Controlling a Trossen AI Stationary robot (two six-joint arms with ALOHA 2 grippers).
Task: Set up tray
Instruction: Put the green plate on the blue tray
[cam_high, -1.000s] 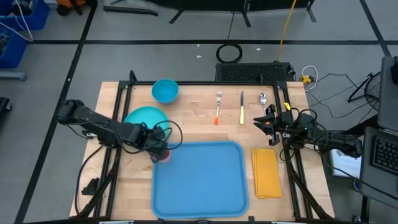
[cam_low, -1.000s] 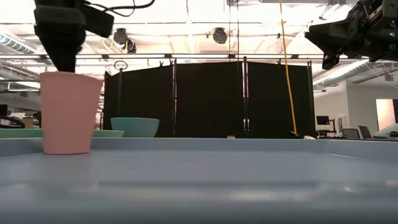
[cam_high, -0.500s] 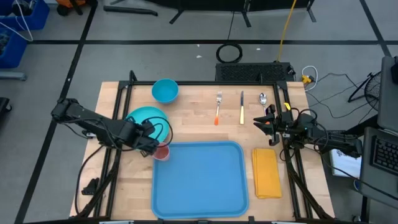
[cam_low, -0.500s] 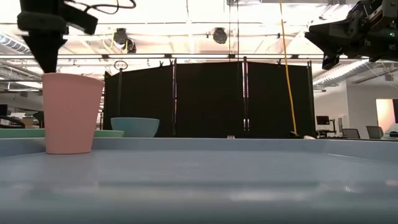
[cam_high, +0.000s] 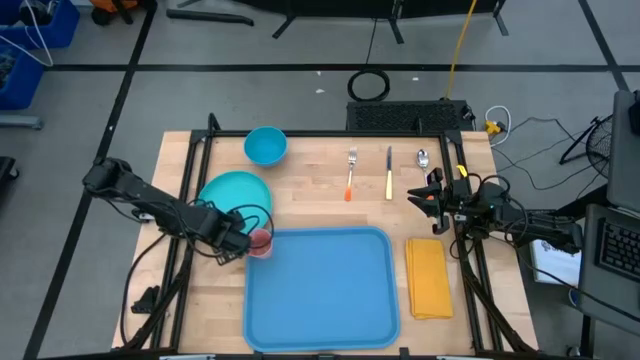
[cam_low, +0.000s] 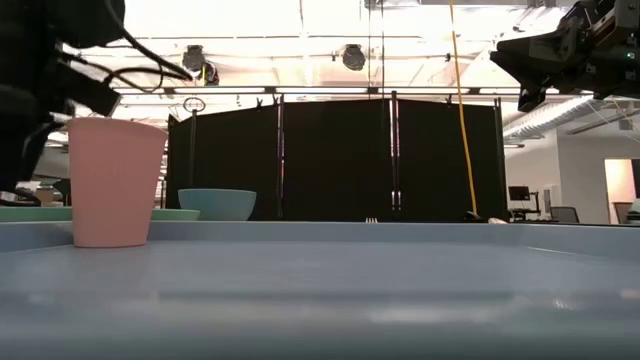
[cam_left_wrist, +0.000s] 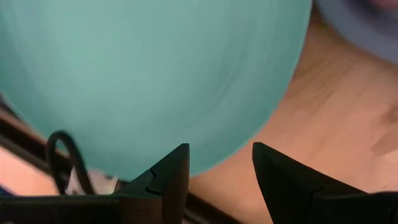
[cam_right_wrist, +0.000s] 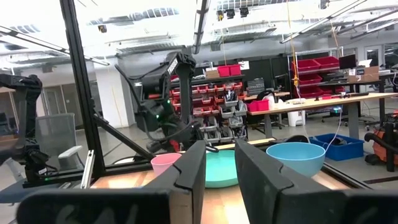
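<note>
While its fingers stand apart and empty, the left gripper (cam_high: 240, 243) hovers beside the pink cup (cam_high: 260, 241).

cup (cam_high: 260, 241) seemingly on tray (cam_high: 330, 300) corner

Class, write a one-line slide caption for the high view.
Left gripper open beside pink cup at the blue tray's corner; right gripper waits.

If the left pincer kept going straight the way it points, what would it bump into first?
Probably the teal plate: it fills the view just past the left pincer, whose fingers stand open and empty. How far off the plate is cannot be told.
</note>
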